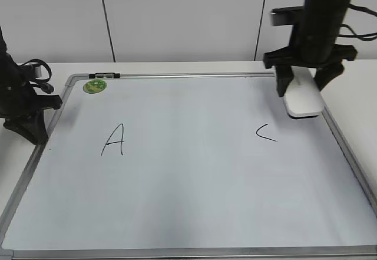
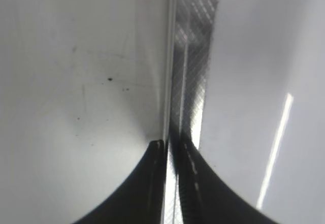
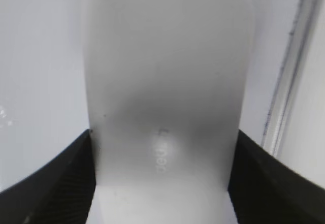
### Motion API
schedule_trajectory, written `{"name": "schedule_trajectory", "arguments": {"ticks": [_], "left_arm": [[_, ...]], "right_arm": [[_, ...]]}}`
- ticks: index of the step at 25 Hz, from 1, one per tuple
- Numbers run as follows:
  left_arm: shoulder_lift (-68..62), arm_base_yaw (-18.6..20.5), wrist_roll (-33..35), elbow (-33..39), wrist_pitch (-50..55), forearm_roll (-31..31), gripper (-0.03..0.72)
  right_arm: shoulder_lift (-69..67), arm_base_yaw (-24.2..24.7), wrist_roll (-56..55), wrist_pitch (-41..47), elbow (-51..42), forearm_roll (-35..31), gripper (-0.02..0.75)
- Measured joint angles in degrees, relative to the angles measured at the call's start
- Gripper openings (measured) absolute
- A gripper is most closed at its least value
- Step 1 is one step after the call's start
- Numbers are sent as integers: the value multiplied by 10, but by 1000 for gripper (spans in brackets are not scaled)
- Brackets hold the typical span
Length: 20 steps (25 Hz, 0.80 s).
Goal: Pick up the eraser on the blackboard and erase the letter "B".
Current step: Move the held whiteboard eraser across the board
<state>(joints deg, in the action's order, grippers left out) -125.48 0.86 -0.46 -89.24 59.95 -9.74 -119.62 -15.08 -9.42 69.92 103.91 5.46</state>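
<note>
We found no B on the board (image 1: 194,213): only A (image 1: 113,140) at 9 o'clock and C (image 1: 265,133) at 3, bare white between. We judged the erasing done, with the eraser (image 1: 303,98) at 2 o'clock by the right frame, held well above the board. The right gripper (image 1: 308,82) pinched its sides; release was what we judged left. The left gripper (image 2: 167,145), pressed together, sat at the left frame.
</note>
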Motion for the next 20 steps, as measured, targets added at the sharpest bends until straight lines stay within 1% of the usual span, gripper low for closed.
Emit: {"name": "schedule_trajectory", "arguments": {"ticks": [2, 3, 7, 12, 20], "left_arm": [[0, 0, -1, 0, 0, 0, 55], [0, 0, -1, 0, 0, 1, 55], [0, 0, -1, 0, 0, 1, 56], [0, 0, -1, 0, 0, 1, 56], [0, 0, -2, 0, 0, 1, 56]], "right_arm": [[0, 37, 5, 0, -1, -13, 526], [0, 63, 11, 0, -1, -15, 526], [-4, 102, 31, 0, -1, -31, 526], [-41, 110, 53, 0, -1, -55, 526], [-90, 110, 72, 0, -1, -61, 526]]}}
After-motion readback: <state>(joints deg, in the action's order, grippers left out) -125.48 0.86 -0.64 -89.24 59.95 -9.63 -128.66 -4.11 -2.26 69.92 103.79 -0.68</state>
